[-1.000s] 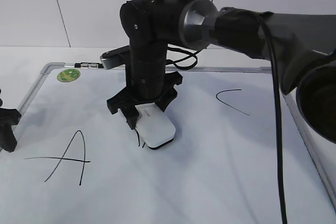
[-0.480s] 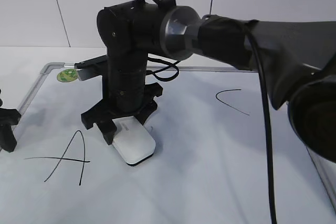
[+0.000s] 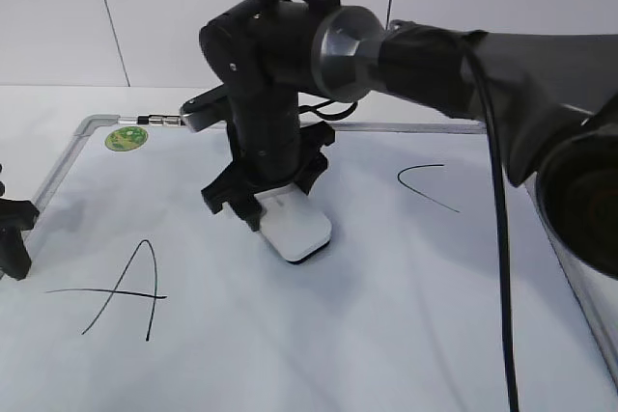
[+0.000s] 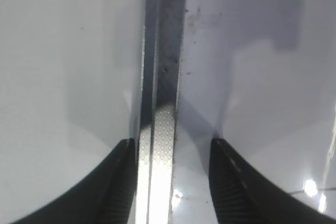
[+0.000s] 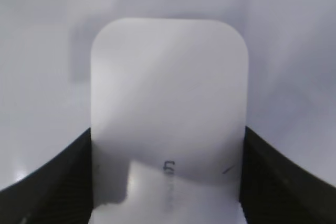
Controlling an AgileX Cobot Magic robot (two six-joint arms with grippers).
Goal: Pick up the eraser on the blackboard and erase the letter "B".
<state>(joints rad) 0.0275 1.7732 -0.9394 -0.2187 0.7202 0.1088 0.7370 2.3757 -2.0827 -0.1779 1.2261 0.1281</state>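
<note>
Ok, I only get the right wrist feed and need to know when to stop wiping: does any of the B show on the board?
Observer: Exterior view shows no B strokes around the eraser; underneath it, cannot tell.
Operator: Other letters safe?
Observer: The A lies left of the eraser and the C right, both apart from it.
Operator: Left arm?
Observer: The left gripper is open over the blackboard frame.

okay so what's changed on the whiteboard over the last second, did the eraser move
Yes. The right tool, shut on the eraser, swept it left toward the "A", then back right past where it began. The black strokes seen beside the eraser a second ago no longer show. The grip stayed the same, as did the "A", the "C", the green sticker and the left tool.
</note>
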